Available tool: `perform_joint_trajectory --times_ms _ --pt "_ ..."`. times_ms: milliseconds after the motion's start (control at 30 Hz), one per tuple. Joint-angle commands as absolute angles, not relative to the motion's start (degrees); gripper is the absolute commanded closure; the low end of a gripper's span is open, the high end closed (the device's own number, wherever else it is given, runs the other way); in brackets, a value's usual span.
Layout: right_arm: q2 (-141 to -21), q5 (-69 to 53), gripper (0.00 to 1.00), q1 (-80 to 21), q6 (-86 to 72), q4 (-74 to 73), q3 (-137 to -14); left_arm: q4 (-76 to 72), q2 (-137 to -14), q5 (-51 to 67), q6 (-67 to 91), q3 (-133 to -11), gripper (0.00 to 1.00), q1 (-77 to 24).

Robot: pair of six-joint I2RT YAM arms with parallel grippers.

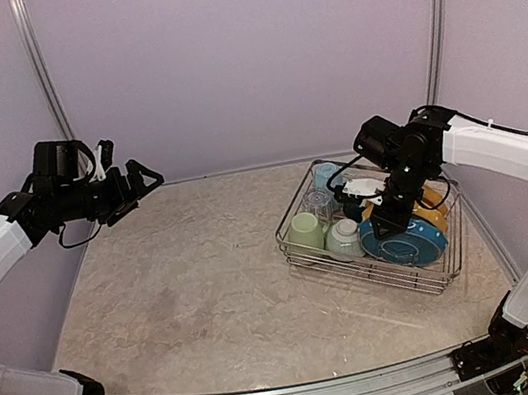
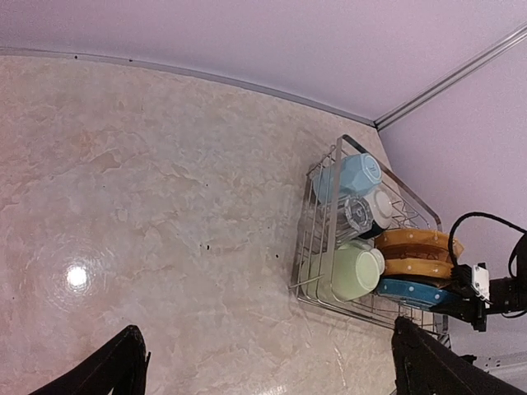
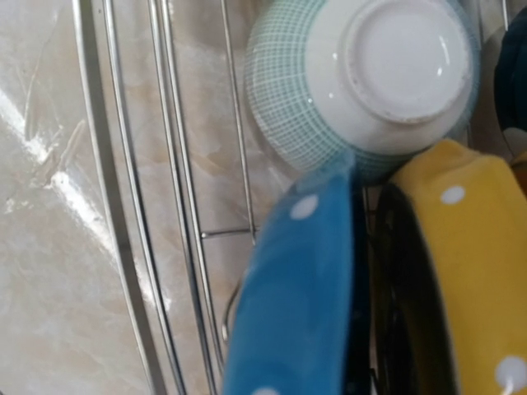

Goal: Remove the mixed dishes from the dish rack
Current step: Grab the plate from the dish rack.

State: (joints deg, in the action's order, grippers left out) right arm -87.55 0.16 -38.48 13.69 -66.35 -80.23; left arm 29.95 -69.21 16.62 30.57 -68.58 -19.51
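Observation:
The silver dish rack [image 1: 357, 269] sits right of the table's middle. In it are a pale green mug [image 1: 304, 231], a teal bowl [image 1: 344, 238], a clear glass [image 1: 317, 204], a light blue mug [image 1: 327, 177], yellow plates [image 1: 436, 209] and a blue speckled plate [image 1: 409, 244]. My right gripper [image 1: 382, 226] reaches down into the rack. Its jaws are closed on the rim of the blue plate [image 3: 305, 304], and one dark finger [image 3: 395, 313] sits between that plate and a yellow plate [image 3: 469, 263]. My left gripper [image 1: 145, 182] hangs open and empty over the table's far left.
The upturned teal bowl [image 3: 362, 74] lies just past the blue plate's rim, touching it. Rack wires [image 3: 123, 206] run along the plate's left side. The left wrist view shows the rack [image 2: 329, 181] near the right back corner wall, far ahead of the left gripper [image 2: 265, 350].

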Motion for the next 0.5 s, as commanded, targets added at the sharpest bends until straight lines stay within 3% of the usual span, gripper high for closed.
perform_joint_trajectory --times_ms 0,467 --pt "-85.42 -2.84 1.0 -39.08 16.85 -64.75 -86.81 28.92 -69.27 17.4 30.32 -68.86 0.01 -19.91" --pt "-78.84 -5.28 1.0 -39.06 15.89 -66.46 -88.7 29.44 -68.73 16.96 30.56 -69.6 0.01 -19.98"
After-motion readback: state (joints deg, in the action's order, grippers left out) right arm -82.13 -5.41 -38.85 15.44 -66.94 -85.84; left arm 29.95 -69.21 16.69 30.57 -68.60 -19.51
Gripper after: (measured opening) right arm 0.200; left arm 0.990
